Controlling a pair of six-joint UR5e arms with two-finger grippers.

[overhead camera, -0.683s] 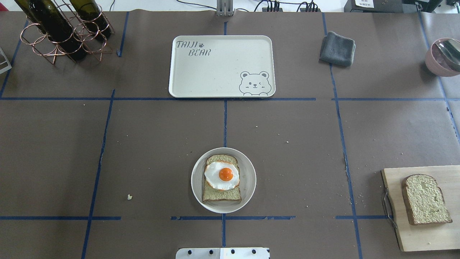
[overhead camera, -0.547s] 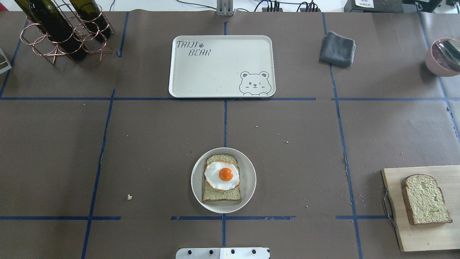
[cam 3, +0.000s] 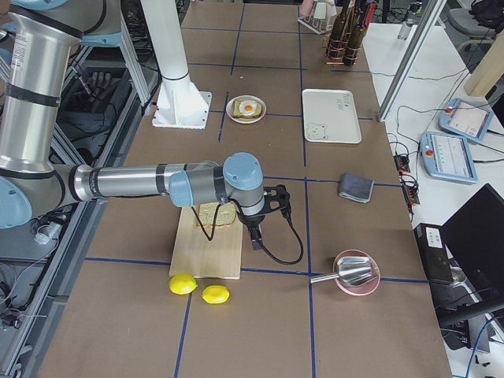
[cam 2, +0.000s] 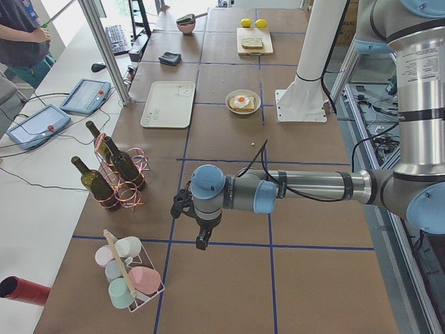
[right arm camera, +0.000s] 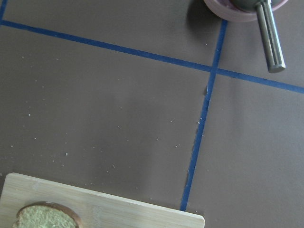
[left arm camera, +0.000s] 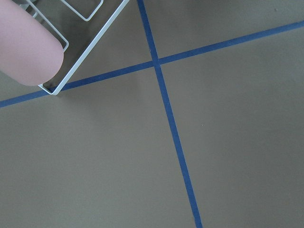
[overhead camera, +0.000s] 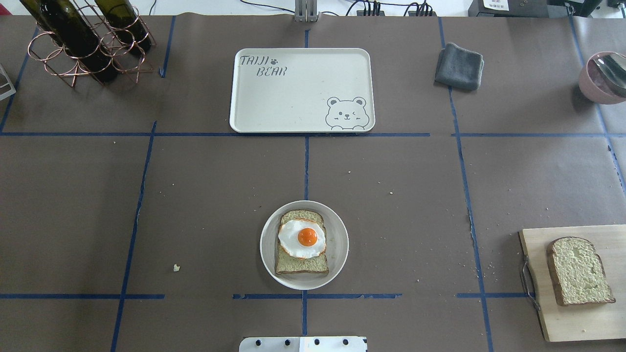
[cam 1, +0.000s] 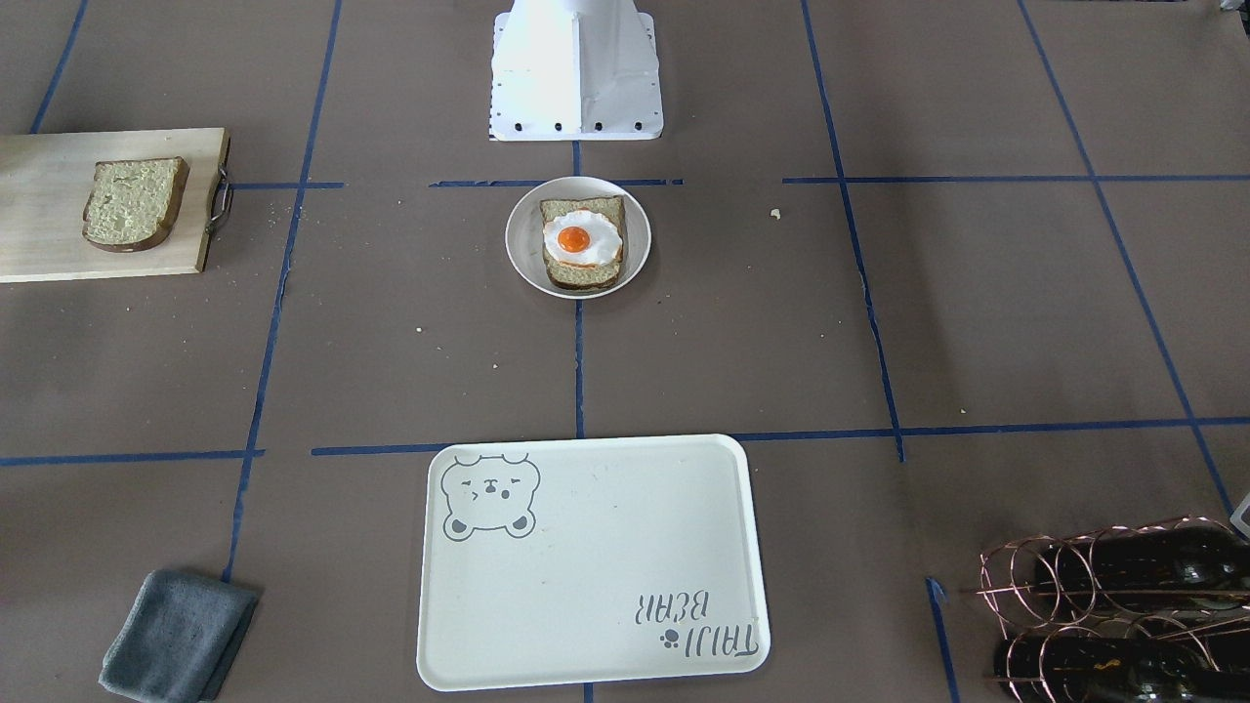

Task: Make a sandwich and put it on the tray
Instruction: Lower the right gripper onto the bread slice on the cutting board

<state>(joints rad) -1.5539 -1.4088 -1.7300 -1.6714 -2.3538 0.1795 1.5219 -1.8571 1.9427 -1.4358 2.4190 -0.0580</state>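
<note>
One bread slice (overhead camera: 301,264) with the fried egg (overhead camera: 302,238) on top lies on a small round white plate (overhead camera: 337,254) near the robot base. The second slice (overhead camera: 579,270) lies on the wooden board (overhead camera: 577,322) at the right; its edge shows in the right wrist view (right arm camera: 45,217). The cream bear tray (overhead camera: 293,98) sits bare at the far middle. My left gripper (cam 2: 201,242) hangs far off to the left over the table. My right gripper (cam 3: 255,239) hovers just beyond the board. Both are open.
A copper rack with wine bottles (overhead camera: 83,41) stands far left, a folded grey cloth (overhead camera: 458,66) far right, and a pink bowl with a metal scoop (overhead camera: 604,78) at the right edge. Two lemons (cam 3: 197,289) lie by the board. A cup rack (cam 2: 128,278) stands near the left gripper.
</note>
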